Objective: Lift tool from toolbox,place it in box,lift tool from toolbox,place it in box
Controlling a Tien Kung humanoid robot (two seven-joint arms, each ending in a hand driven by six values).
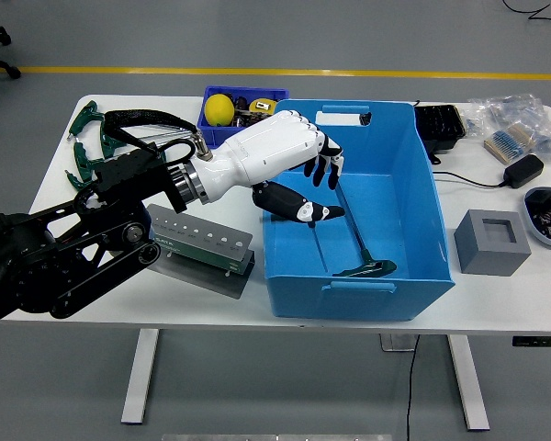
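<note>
Reaching in from the left, the left hand [289, 170] hangs over the left half of the blue bin [413, 266], white shell up, dark fingers [323, 171] pointing down and loosely spread, thumb stuck out underneath toward the middle. Can't spot a tool between the fingers, so it looks relaxed and empty to me. Down on the bin floor lies a T-handle hex key [356, 230], long shaft running diagonally, dark green handle at the near wall. Just left of the bin, touching or nearly so, sits the grey tool holder [202, 241] with its row of holes, partly hidden by the black arm. More green T-handle keys [87, 147] are spread at the far left of the white table [496, 299]. Behind the bin there's a small blue tray [243, 110] with a yellow ball [219, 108] in it. Off to the right stands a grey foam block [492, 241].
</note>
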